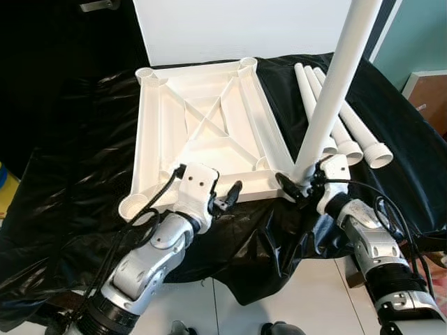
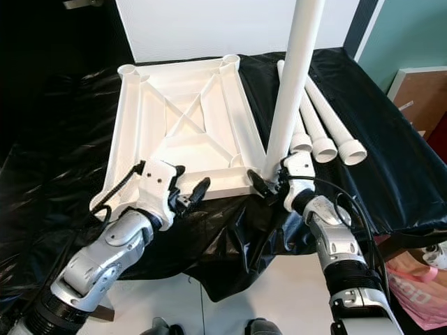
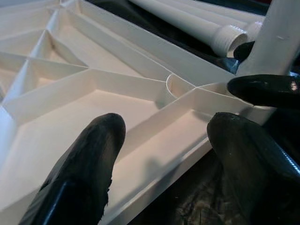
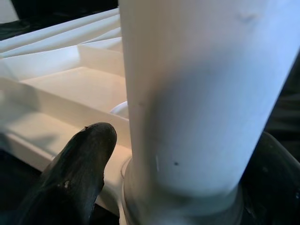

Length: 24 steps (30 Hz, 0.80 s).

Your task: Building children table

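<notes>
Two silver robot arms reach over a surface draped in crinkled black plastic sheeting point(image 1: 63, 209), where a white plastic children's tabletop point(image 1: 202, 129) lies upside down, its ribbed underside with crossed diagonal braces facing up. Round leg sockets sit at its corners; the near-left socket point(image 1: 133, 206) is open and hangs close to the sheeting's front edge. At the near-right corner, a long white table leg point(image 1: 335, 84) stands in the socket, tilted a little away to the right and running out of the top of the head views. The right gripper point(image 1: 297, 187) is clamped around the base of this leg, one black finger on each side of the tube, right where it meets the tabletop's corner; the right wrist view shows the white tube close up between the two dark fingertips. The left gripper point(image 1: 223, 199) is at the tabletop's near edge, between the two near corners, with its fingers spread apart and holding nothing; in the left wrist view one finger point(image 3: 86, 164) is over the inside of the tray-like underside and the other beyond the rim, so the rim lies between them. Three more white legs point(image 1: 342, 122) lie side by side on the sheeting to the right of the tabletop, their threaded ends pointing toward the robot. White wall panel point(image 1: 244, 28) stands behind the tabletop.
</notes>
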Motion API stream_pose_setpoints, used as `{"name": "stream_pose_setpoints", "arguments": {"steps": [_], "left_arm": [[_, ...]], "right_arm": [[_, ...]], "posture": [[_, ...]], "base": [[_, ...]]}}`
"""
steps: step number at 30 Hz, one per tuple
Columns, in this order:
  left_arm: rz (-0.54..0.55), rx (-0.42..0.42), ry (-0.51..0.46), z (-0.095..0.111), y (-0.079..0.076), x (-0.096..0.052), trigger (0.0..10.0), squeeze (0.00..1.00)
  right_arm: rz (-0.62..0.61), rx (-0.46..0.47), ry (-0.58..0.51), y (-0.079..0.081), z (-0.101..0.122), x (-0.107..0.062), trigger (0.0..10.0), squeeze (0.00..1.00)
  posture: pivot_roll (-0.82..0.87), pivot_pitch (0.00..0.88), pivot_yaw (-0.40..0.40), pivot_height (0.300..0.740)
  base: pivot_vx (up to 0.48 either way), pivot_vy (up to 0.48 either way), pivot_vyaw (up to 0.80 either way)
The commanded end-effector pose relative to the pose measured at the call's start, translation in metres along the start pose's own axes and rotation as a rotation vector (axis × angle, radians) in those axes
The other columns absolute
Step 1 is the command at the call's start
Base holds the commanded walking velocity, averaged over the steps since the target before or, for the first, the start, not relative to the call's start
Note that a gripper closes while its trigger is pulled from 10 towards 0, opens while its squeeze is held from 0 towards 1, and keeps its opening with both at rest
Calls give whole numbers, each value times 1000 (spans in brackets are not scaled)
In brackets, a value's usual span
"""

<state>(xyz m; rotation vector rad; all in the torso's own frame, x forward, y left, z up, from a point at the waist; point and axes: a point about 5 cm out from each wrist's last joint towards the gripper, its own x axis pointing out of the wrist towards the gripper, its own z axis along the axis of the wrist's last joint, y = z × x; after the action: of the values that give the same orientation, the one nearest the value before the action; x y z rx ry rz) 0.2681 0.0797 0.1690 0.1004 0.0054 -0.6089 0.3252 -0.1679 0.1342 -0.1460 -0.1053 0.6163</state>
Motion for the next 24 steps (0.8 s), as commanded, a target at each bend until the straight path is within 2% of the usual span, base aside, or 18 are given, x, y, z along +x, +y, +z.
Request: {"name": "stream_pose_setpoints", "arguments": {"steps": [1,2,4,8,14,20,22,24], "left_arm": [[-435,19,52,-4,-19,-7,10000,0],[-435,19,52,-4,-19,-7,10000,0],[-444,35,92,-6,-15,-10,10000,0],[-436,39,102,-4,-11,-10,10000,0],[-417,59,116,-8,-8,-7,10000,0],[-402,55,147,-16,-8,-8,10000,0],[-449,33,142,-17,-17,-13,10000,0],[-467,49,139,-18,-20,-14,10000,0]], "right_arm": [[117,33,28,22,-12,1,10000,0],[117,33,28,22,-12,1,10000,0],[154,54,12,34,-14,2,10000,0],[168,85,-21,45,-14,3,10000,0],[161,89,-24,47,-16,1,10000,0],[124,45,-45,33,-8,-5,10000,0],[140,0,-45,19,-1,-7,10000,0],[153,-18,-39,16,0,-7,10000,0]], "posture": [[-128,151,13,740],[-128,151,13,740],[-139,132,13,740],[-149,129,13,740],[-162,127,1,740],[-167,118,7,740],[-166,104,13,740],[-166,104,13,740]], "base": [[0,0,0],[0,0,0],[0,0,0],[0,0,0],[0,0,0],[0,0,0],[0,0,0],[0,0,0]]}}
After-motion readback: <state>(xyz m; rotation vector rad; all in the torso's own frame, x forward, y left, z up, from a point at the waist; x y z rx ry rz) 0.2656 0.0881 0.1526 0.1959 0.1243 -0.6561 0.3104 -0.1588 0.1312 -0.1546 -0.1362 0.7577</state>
